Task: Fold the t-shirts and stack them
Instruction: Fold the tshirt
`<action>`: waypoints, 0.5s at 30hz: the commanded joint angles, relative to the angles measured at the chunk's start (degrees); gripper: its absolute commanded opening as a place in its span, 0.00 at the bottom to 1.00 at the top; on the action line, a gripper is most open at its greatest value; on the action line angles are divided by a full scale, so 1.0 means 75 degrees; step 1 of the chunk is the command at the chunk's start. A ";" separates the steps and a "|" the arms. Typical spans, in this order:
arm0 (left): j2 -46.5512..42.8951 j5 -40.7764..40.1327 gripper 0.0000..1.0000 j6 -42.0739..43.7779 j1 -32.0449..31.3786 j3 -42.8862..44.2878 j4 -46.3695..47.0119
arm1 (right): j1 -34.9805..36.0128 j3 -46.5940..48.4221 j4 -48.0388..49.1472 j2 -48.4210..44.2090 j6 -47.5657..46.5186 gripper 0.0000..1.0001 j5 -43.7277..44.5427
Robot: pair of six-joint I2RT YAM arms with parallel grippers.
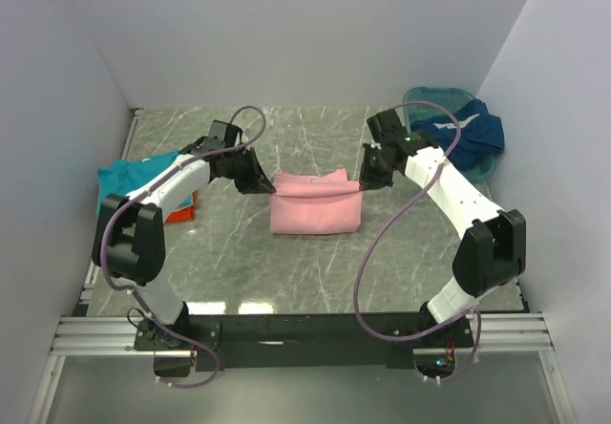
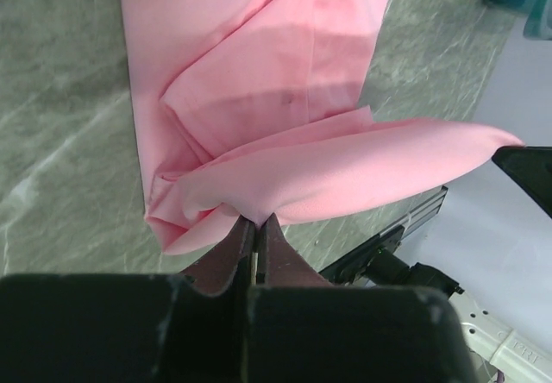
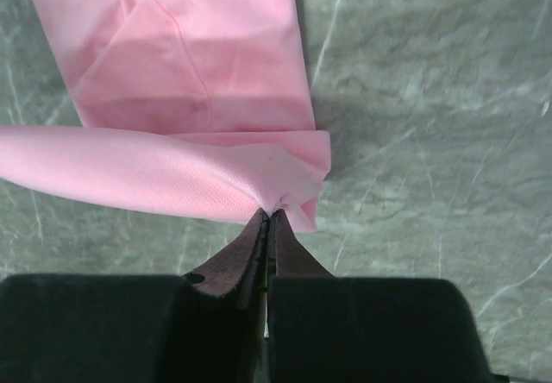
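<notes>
At the middle of the marble-patterned table [image 1: 286,271] you have the light pink t-shirt [image 1: 315,212], lying as a folded rectangle with its far edge raised off the cloth beneath. Your left gripper [image 1: 268,186] is pinched tight on that edge at the shirt's left end. In the left wrist view its fingers [image 2: 231,254] meet with only a sliver between them, and a bunched corner of pink fabric comes out from the tips. Your right gripper [image 1: 367,182] is clamped the same way on the right end, its fingers [image 3: 243,249] pressed together on a small gathered corner. Between the two pinches the held edge hangs as a loose rolled band above the flat layers. To your left, a teal t-shirt [image 1: 134,174] lies at the table's edge with an orange t-shirt [image 1: 184,210] just beside it, partly under the left arm. At the far right, a dark blue t-shirt [image 1: 470,130] spills over the teal basin [image 1: 427,95].
</notes>
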 commanded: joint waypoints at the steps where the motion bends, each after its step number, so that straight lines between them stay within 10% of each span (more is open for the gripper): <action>1: 0.0005 0.0253 0.00 -0.0013 0.0053 0.0377 0.0527 | -0.0104 0.0655 0.0180 0.0077 -0.0300 0.00 0.0325; 15: 0.1059 0.0217 0.00 -0.0855 0.0486 0.0845 0.1967 | -0.0361 0.2294 0.0788 0.1810 -0.0628 0.00 0.0489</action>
